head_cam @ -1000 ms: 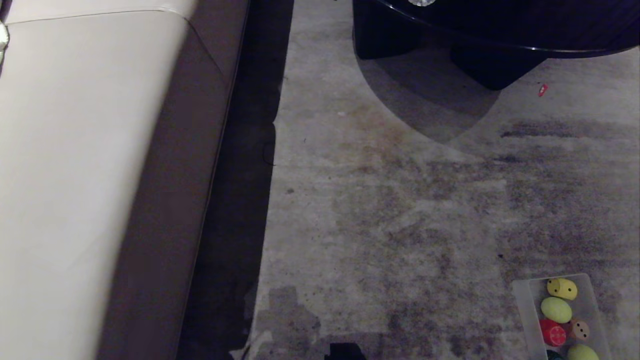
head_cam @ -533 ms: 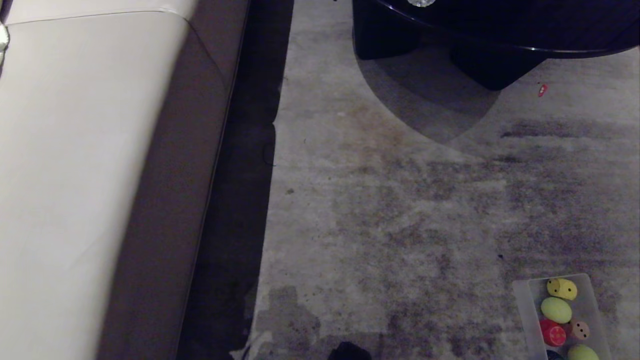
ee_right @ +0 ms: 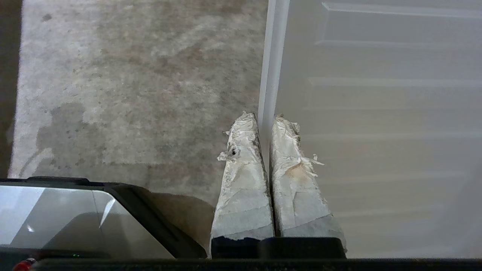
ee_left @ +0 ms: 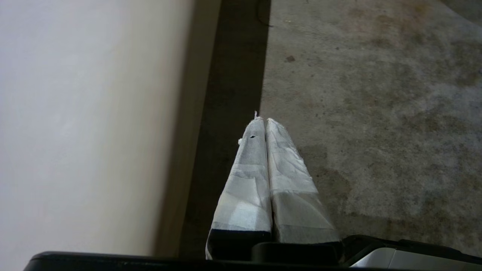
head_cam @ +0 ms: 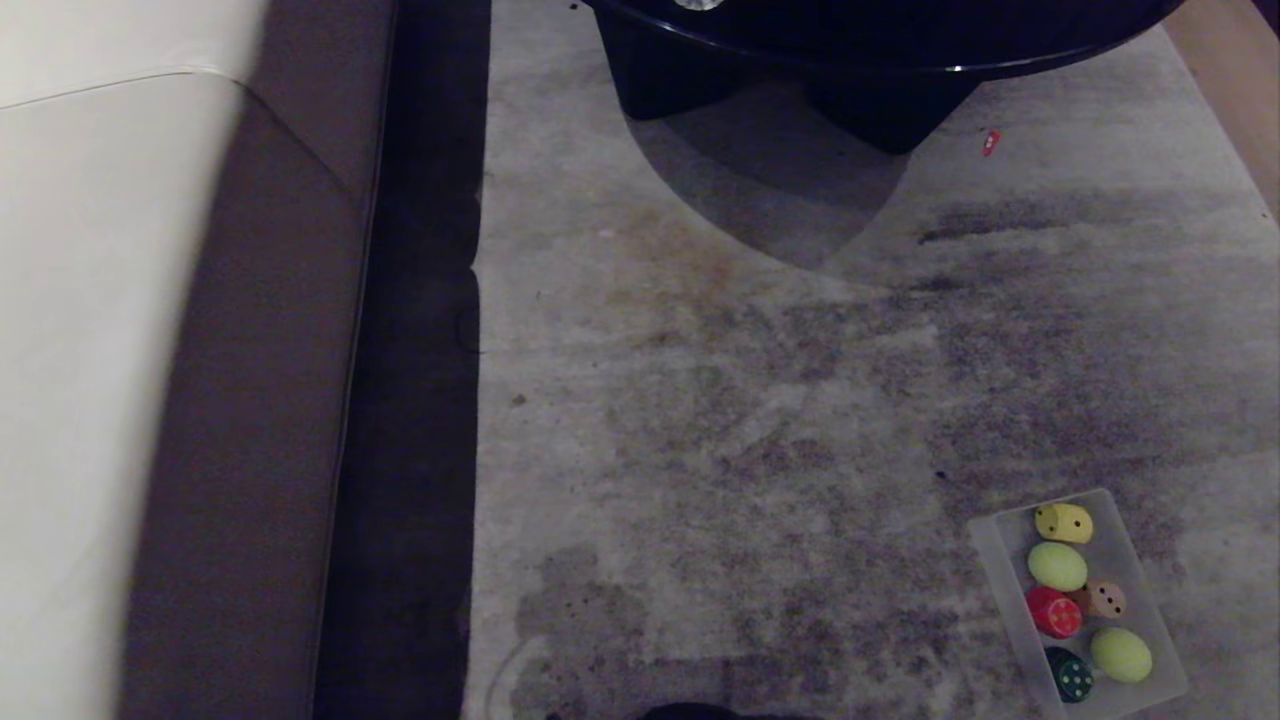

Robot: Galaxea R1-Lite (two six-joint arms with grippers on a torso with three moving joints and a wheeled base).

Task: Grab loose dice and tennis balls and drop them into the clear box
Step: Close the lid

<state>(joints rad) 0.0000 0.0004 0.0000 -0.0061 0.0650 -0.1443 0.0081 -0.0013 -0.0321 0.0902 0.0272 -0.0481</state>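
The clear box [head_cam: 1003, 580] lies on the rug at the lower right of the head view. In it are a yellow die [head_cam: 1063, 522], a red die [head_cam: 1054, 611], a beige die [head_cam: 1104, 599], a dark green die [head_cam: 1071, 677] and two tennis balls [head_cam: 1057, 566] [head_cam: 1120, 654]. No loose die or ball shows on the rug. Neither arm is in the head view. My left gripper [ee_left: 265, 120] is shut and empty above the rug's edge beside the sofa. My right gripper [ee_right: 265, 118] is shut and empty over the edge of a ribbed translucent lid [ee_right: 376, 113].
A cream sofa [head_cam: 90, 350] with a dark gap along its base fills the left. A black round table [head_cam: 880, 40] stands at the far end of the grey rug [head_cam: 750, 400], with a small red scrap [head_cam: 991, 142] near it. Part of my base [ee_right: 75, 214] shows.
The whole head picture has shifted left and up, so the camera has moved. The clear box's near end with the green die has come into view.
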